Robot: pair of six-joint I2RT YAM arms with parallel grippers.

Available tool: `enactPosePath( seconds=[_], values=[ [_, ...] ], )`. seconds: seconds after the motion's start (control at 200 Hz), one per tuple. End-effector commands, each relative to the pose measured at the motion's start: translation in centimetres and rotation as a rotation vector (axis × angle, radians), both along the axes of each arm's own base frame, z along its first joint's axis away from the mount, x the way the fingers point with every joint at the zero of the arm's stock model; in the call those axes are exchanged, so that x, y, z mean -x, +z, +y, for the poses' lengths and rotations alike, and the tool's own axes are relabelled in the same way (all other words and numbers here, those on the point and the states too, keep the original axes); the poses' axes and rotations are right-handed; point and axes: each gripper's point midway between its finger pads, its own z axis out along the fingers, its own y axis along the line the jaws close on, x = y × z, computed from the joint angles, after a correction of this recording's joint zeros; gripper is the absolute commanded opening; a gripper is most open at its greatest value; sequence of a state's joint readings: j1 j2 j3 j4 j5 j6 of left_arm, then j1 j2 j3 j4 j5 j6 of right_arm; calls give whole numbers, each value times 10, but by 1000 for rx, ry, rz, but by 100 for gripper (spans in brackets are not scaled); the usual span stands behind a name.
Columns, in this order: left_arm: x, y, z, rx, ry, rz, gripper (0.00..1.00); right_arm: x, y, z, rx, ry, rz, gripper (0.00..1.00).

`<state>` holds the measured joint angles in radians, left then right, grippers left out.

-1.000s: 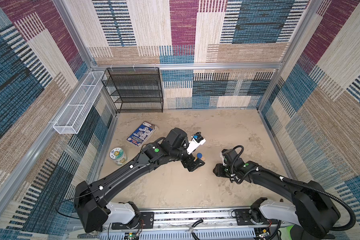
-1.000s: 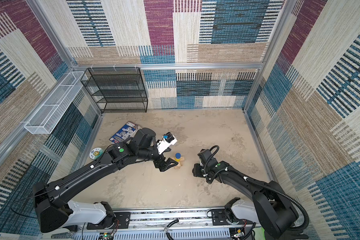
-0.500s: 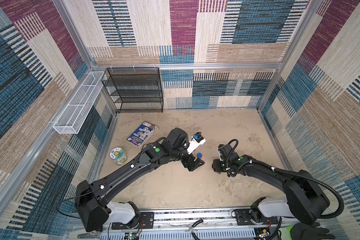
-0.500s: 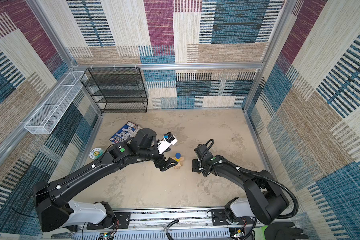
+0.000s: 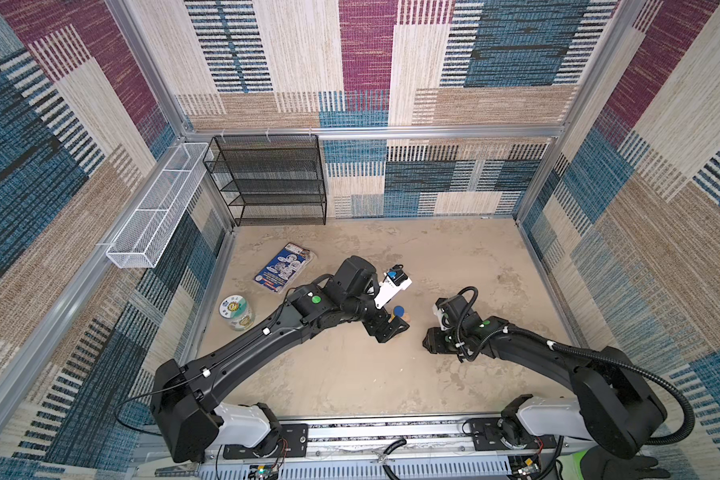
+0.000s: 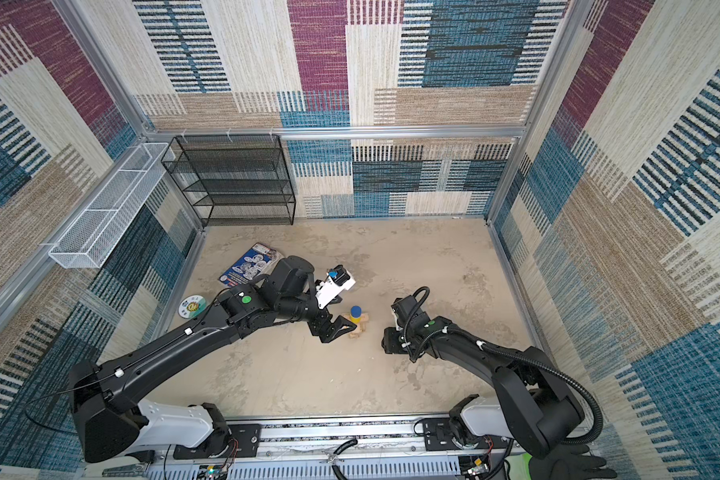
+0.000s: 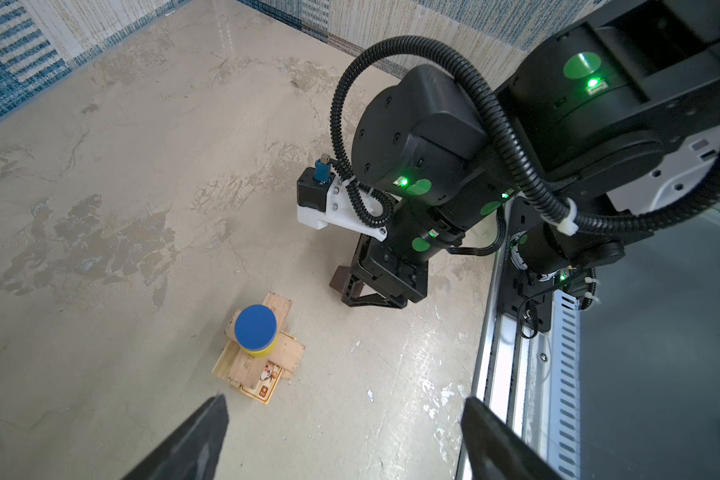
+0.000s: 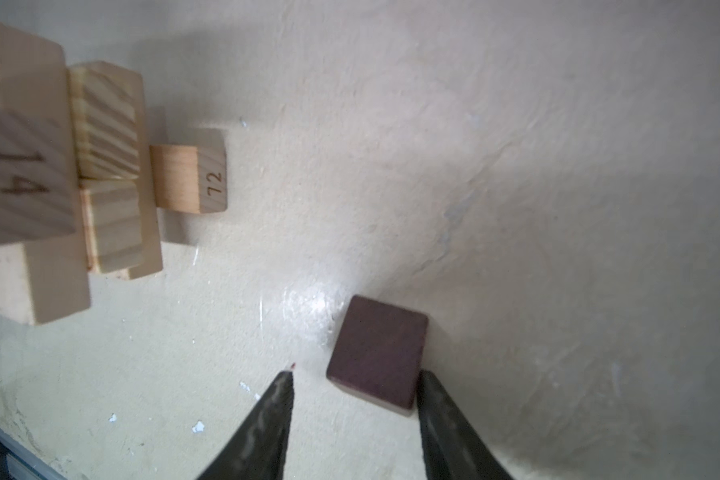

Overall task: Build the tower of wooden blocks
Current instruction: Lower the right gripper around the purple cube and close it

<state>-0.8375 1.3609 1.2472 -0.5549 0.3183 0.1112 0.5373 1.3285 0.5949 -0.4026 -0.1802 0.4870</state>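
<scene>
The tower (image 6: pixel 357 326) is a criss-cross stack of pale wooden bars with a yellow cylinder (image 7: pixel 258 353) and a blue disc (image 7: pixel 255 326) on top. Bars marked 14 and 72 show in the right wrist view, where the tower (image 8: pixel 105 124) lies off to one side. My left gripper (image 7: pixel 344 415) hangs open and empty just beside the stack; in a top view this left gripper (image 5: pixel 385 328) hides most of it. The dark-brown block (image 8: pixel 377 357) lies on the floor between my right gripper's (image 8: pixel 356 374) open fingers. One finger touches it and a gap is left at the other.
A blue printed packet (image 5: pixel 284 268) and a round labelled jar (image 5: pixel 236 311) lie at the left of the floor. A black wire shelf (image 5: pixel 271 178) stands at the back left, with a white wire basket (image 5: pixel 154 208) on the left wall. The metal rail (image 5: pixel 391 432) runs along the front.
The right wrist has swung a little over the dark-brown block, toward the tower and back. The left arm has not moved.
</scene>
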Motion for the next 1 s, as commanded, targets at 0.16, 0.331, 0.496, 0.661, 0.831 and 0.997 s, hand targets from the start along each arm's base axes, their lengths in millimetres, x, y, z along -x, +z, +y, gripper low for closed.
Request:
enactPosePath(
  seconds=[0.16,0.331,0.496,0.661,0.831,0.997],
  values=[
    [0,3,0,-3,-10,-11,92,-3,-6,-1,36,-29,51,50],
    [0,3,1,-2,-10,-12,92,-6,-5,-8,75,-76,50,48],
    [0,3,1,-4,-9,-11,92,-6,-6,-14,107,-94,57,48],
    [1,3,1,-6,-11,-10,92,-8,-5,-16,125,-98,50,46],
    [0,2,1,-7,-8,-9,92,-10,-3,-19,153,-88,47,40],
    [0,1,1,-11,-9,-5,93,-13,0,-25,201,-78,35,40]
  ],
)
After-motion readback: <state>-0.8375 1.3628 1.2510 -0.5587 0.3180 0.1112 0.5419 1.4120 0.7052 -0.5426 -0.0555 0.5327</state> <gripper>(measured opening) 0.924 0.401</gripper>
